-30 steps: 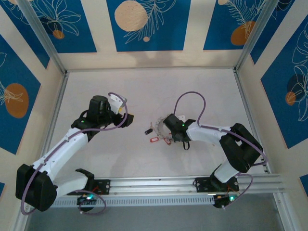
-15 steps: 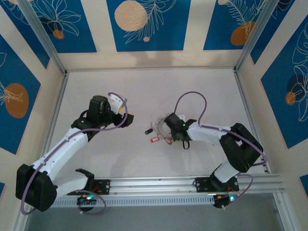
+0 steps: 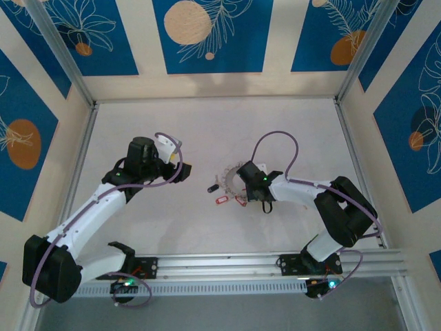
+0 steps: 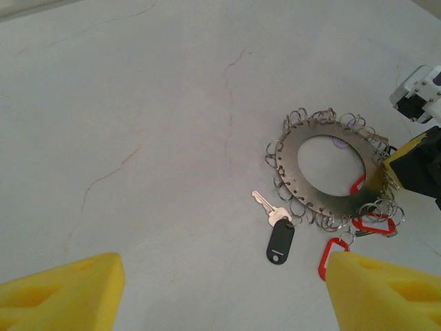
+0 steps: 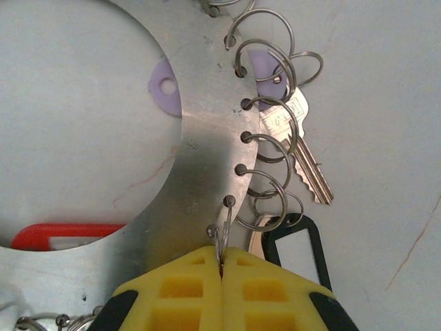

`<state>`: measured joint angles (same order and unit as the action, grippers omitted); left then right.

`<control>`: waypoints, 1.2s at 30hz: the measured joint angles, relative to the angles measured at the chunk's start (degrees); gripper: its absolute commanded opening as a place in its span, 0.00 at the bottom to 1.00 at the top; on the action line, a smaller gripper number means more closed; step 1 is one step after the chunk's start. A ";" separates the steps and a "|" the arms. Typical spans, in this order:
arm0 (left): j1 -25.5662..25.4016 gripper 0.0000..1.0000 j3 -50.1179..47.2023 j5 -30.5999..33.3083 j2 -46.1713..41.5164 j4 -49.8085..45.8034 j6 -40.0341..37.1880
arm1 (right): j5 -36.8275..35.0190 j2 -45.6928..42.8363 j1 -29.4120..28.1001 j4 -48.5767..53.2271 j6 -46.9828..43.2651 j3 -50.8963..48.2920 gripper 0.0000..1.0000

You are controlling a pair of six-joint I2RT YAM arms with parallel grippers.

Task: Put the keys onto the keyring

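A pale surface (image 3: 207, 131) carries a flat silvery keyring (image 4: 293, 162), a metal disc with a round hole and small wire loops all around its rim, lying near the middle just ahead of the right arm. The right fingers (image 5: 193, 289) are clenched on one loop at its edge and hide that stretch of rim, while the left fingers (image 4: 62, 293) stand spread and empty, well apart from it. Among the keys (image 3: 220, 200), a black-tagged key (image 4: 279, 238) lies just beside the rim, slanted with its blade toward the upper left in the left wrist view; red tags (image 4: 334, 247) and a purple tag (image 5: 258, 65) are partly covered by the disc.
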<state>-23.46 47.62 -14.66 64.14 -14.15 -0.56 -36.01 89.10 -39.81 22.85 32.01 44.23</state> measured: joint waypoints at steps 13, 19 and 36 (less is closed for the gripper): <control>0.00 0.73 0.00 -9.33 -0.92 2.40 -2.05 | 6.60 -10.62 0.20 -1.44 -9.86 -0.48 0.00; -0.02 0.71 0.00 -15.39 -3.10 2.67 -6.21 | 14.64 -19.96 0.20 -7.76 -21.90 -4.35 0.00; -2.75 0.51 0.90 -24.59 -3.30 -0.66 -19.58 | 41.11 -34.69 3.54 -29.77 -42.27 -17.38 0.00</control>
<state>-26.22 48.51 -39.24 60.84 -14.81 -20.14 5.10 54.41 -36.27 -6.92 -10.26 26.85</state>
